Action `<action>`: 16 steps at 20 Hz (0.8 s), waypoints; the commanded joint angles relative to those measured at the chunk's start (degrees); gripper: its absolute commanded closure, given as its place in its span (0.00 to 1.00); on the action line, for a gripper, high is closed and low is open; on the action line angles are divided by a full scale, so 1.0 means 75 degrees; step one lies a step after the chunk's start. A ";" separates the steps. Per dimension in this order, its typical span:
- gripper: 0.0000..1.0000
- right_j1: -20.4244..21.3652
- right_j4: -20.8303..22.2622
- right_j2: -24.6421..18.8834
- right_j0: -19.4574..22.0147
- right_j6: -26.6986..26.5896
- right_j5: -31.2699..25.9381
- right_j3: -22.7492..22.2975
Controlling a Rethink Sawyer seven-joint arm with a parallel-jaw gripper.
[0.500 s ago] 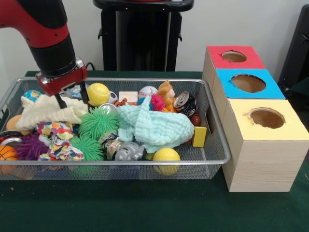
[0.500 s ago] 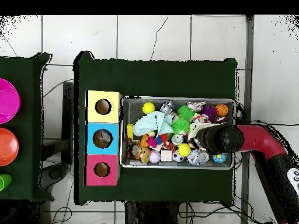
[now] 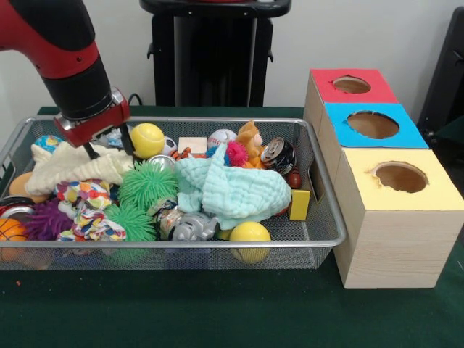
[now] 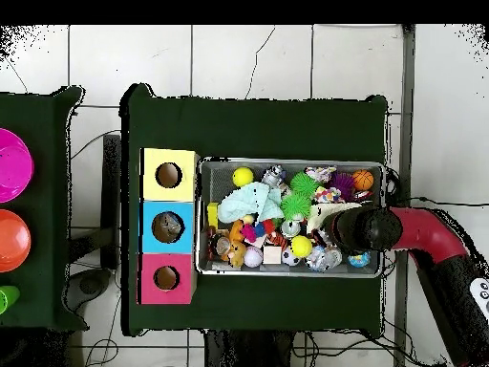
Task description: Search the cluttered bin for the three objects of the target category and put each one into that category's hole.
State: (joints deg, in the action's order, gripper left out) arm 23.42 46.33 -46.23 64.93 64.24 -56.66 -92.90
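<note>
The silver wire-mesh bin (image 3: 181,245) is full of toys and also shows in the overhead view (image 4: 291,162). My gripper (image 3: 109,147) hangs at the bin's far left corner, jaws open, fingertips (image 3: 92,153) just above a cream cloth (image 3: 69,168). A small pale shiny thing shows between the fingers; I cannot tell what it is. No clear plastic bottle shows plainly. The blue-topped hole (image 3: 373,125) is in the middle box right of the bin, and it also shows in the overhead view (image 4: 168,226).
A mint cloth (image 3: 232,190) covers the bin's middle. Around it lie green spiky balls (image 3: 147,185), yellow balls (image 3: 147,139), a crushed can (image 3: 279,154) and a silver toy animal (image 3: 190,226). Red-topped (image 3: 351,85) and yellow-topped (image 3: 400,176) holes flank the blue one.
The arm has shifted slightly down over the bin's left end. The cream cloth lies as it did before. Nothing was picked up.
</note>
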 commanded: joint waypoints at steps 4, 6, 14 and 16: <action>0.00 0.0132 -0.0298 0.0096 0.0018 -0.2302 -0.1282 0.0323; 0.00 0.0235 -0.0343 0.0050 0.0012 -0.2330 -0.1364 0.0331; 0.00 0.0073 -0.0331 -0.0025 -0.0106 -0.2506 -0.1635 0.0724; 0.00 -0.0014 -0.0294 -0.0046 -0.0128 -0.2543 -0.1620 0.0834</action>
State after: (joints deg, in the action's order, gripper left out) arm 24.88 44.46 -46.22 65.02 64.24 -63.00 -92.39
